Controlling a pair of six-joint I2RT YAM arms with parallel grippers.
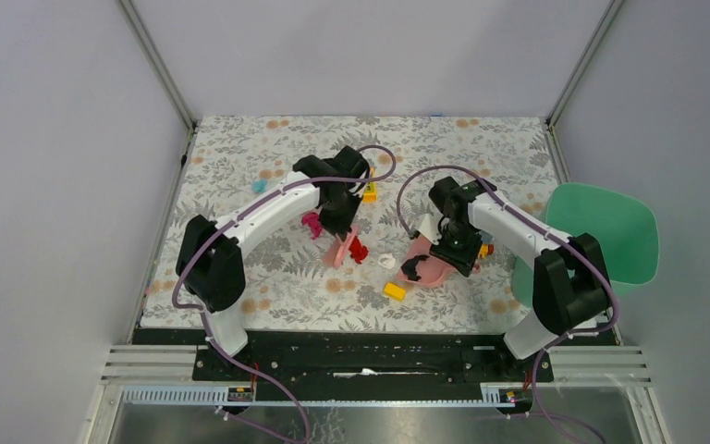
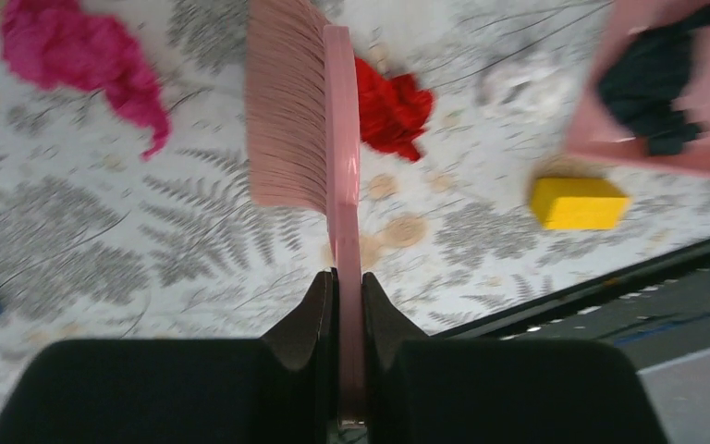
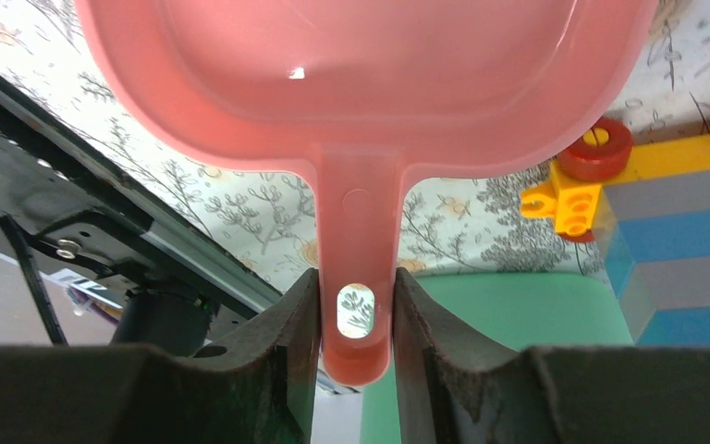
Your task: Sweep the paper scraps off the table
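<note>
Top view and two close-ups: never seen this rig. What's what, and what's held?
Two robot arms are bolted at the near edge of a flower-print table. The wide picture is from a fixed camera above; the other two are from a camera on each wrist. The left gripper is shut on a pink brush, the right gripper on a pink dustpan. On the table lie a magenta scrap, a red scrap and a yellow block; a dark scrap sits in the dustpan. A green tray is at the right.
</note>
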